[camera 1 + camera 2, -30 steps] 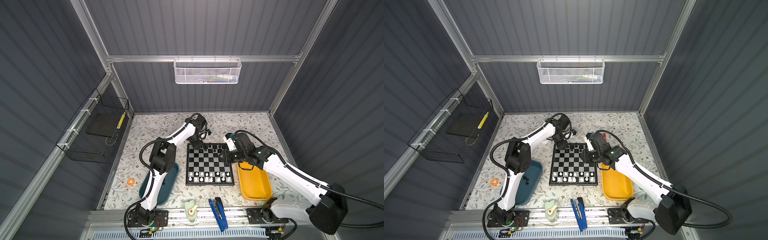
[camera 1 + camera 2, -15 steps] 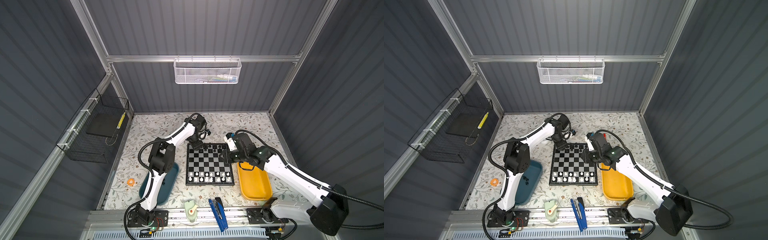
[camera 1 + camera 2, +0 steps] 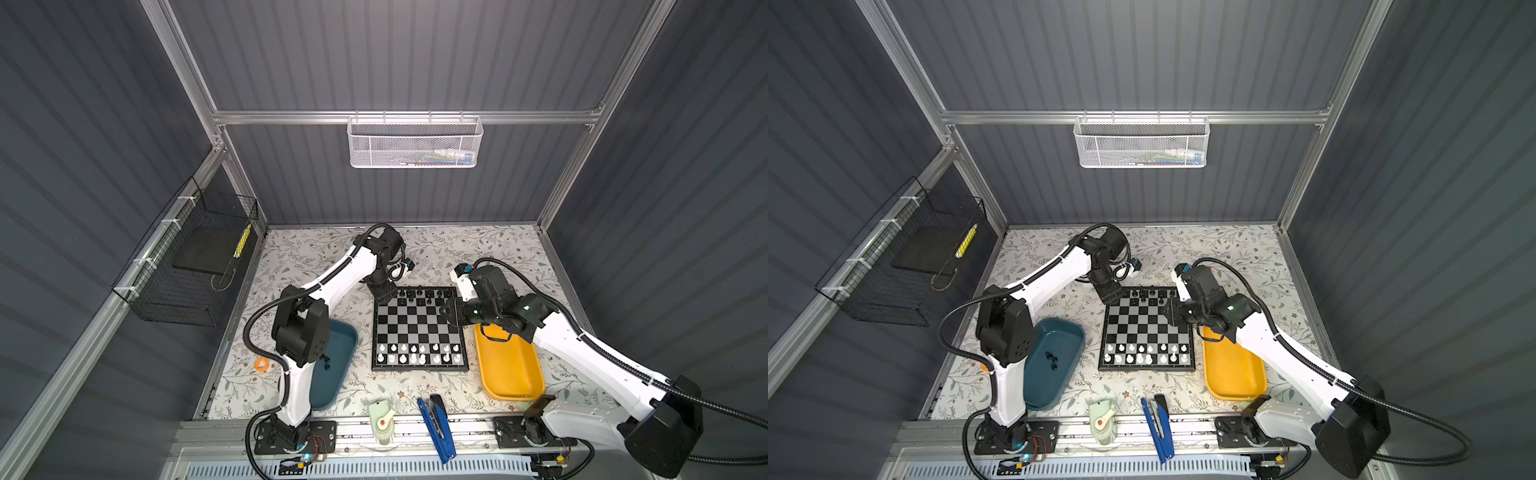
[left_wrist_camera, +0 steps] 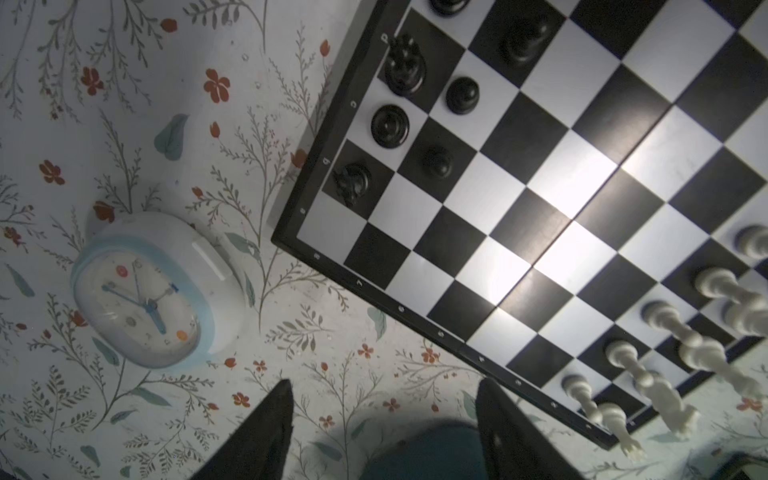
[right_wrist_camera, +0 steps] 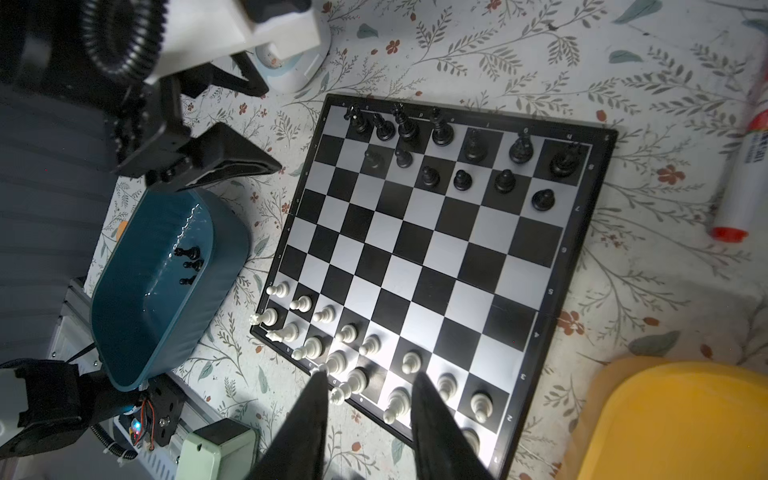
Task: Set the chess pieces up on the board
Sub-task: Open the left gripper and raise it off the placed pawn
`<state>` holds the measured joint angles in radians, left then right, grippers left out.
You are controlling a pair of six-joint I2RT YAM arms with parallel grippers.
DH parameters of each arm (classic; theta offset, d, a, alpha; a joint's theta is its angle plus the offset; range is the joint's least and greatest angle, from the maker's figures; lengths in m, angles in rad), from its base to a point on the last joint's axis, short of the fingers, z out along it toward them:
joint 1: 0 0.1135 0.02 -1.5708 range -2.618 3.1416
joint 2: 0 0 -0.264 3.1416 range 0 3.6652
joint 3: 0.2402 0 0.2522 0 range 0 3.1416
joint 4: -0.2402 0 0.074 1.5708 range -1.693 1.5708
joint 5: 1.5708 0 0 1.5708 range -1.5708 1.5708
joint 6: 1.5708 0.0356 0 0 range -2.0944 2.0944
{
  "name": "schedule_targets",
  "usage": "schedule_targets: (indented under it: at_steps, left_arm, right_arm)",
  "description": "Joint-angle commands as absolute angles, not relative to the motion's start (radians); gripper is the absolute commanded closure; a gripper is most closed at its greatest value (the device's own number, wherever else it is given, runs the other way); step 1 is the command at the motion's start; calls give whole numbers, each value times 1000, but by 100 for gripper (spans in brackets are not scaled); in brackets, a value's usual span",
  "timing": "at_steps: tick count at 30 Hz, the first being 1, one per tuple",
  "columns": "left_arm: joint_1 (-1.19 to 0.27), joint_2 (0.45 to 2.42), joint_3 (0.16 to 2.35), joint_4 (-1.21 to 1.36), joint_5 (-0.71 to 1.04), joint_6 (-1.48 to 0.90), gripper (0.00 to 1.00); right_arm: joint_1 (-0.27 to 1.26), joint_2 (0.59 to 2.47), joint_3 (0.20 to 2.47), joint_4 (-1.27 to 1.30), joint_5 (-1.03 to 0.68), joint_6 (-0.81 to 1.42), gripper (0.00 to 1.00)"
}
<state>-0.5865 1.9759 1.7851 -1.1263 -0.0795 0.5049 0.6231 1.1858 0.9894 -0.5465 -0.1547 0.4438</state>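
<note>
The board lies mid-table. Black chess pieces fill most of its two far rows, white chess pieces its two near rows. Three more black pieces lie in the teal tray. My left gripper hangs open and empty over the floral mat, just off the board's far-left corner. My right gripper hovers high over the board's right edge, its fingers apart with nothing between them.
An empty yellow tray lies right of the board. A white-blue clock sits beyond the far-left corner, a marker beyond the far-right. A green device and a blue tool lie at the front edge.
The left gripper's jaws have spread a little wider. The left arm has risen, the right has barely shifted, and the pieces stand as before.
</note>
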Motion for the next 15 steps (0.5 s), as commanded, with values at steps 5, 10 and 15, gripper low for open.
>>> schedule_targets:
  at_steps: [5, 10, 15]
  left_arm:
    - [-482, 1819, 1661, -1202, -37, 512, 30]
    - [-398, 1700, 1526, -1198, -23, 542, 31]
    - [-365, 1574, 1351, -1166, -36, 569, 33]
  right_arm:
    - [612, 1187, 1039, -543, -193, 437, 65]
    - [612, 1180, 1036, -536, -196, 447, 64]
    - [612, 1173, 1046, -529, -199, 461, 65]
